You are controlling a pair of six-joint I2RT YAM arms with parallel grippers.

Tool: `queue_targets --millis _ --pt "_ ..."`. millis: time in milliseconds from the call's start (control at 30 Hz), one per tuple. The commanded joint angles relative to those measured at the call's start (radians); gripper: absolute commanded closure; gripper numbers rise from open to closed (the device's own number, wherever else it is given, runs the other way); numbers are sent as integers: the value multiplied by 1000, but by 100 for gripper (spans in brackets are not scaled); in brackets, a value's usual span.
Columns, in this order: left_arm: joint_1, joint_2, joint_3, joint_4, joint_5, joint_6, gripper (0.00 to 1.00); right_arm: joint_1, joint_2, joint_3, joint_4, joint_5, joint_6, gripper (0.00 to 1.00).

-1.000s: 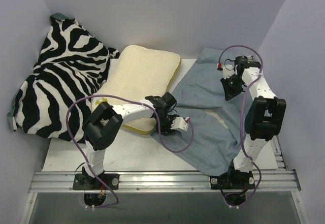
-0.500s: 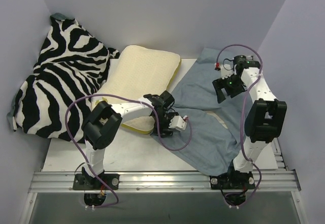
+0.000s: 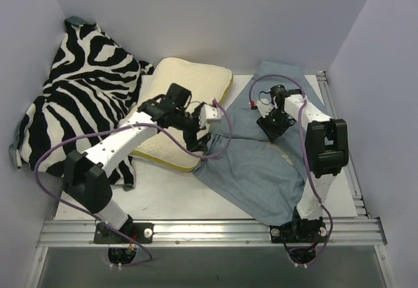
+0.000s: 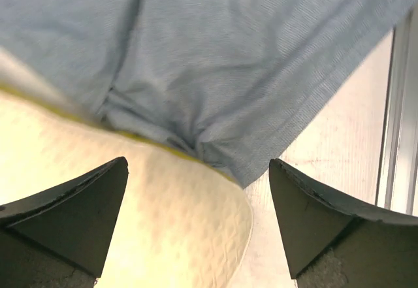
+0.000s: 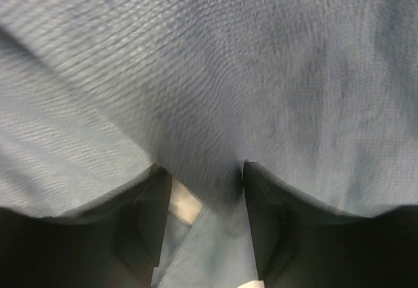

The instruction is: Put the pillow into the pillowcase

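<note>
The cream pillow (image 3: 183, 92) lies at the table's middle back. The grey-blue pillowcase (image 3: 261, 170) spreads to its right, with one corner lying against the pillow's near right edge. My left gripper (image 3: 199, 141) hangs open and empty just above that corner. The left wrist view shows its jaws wide apart (image 4: 198, 164) over the bumpy pillow (image 4: 163, 223) and the pillowcase corner (image 4: 228, 59). My right gripper (image 3: 269, 123) is pressed into the upper pillowcase (image 5: 209, 59). Its jaws (image 5: 206, 170) are partly apart with a cloth fold between them, and cloth hides the tips.
A black-and-white zebra-print cloth (image 3: 78, 105) is heaped at the back left, against the pillow's left side. White table (image 3: 163, 193) shows in front of the pillow. A metal rail (image 3: 209, 230) runs along the near edge, and walls close in on three sides.
My left arm has stretched out and moved its gripper up-left onto the pillow's near edge, and the pillowcase corner stayed in place. My right gripper has moved left and down onto the cloth.
</note>
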Motion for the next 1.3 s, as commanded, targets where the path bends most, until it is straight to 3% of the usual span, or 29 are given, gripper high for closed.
queue_targets --millis 0,33,67,133,267,433,800,967,1100,1200,1233,1267 --pt "97 -47 -13 76 0 -197 3 12 31 -1 16 92 -15 80" --pt "114 -46 -18 96 -79 -234 3 11 31 19 16 103 -6 94" --pt "129 -40 -15 115 -138 -311 3 9 28 36 7 108 3 100" --pt "158 8 28 144 -326 -390 3 4 -2 68 -12 90 30 100" --pt "209 143 186 150 -494 -586 3 -22 -42 229 -101 48 100 100" --pt "233 338 394 197 -530 -651 3 -72 -64 320 -161 -56 175 100" --pt "247 795 855 283 -656 -616 3 -91 -67 259 -230 -119 173 100" --pt "272 942 968 259 -740 -581 3 -91 -56 246 -254 -147 178 100" --pt "284 1075 1155 118 -668 -584 3 -92 -36 234 -263 -154 170 100" --pt "269 1045 1127 87 -577 -524 26 -95 -19 245 -268 -162 173 100" --pt "264 1031 1105 76 -548 -509 41 -98 -15 251 -270 -171 179 100" --pt "258 1014 1059 69 -524 -484 49 -98 -8 255 -273 -174 187 100"
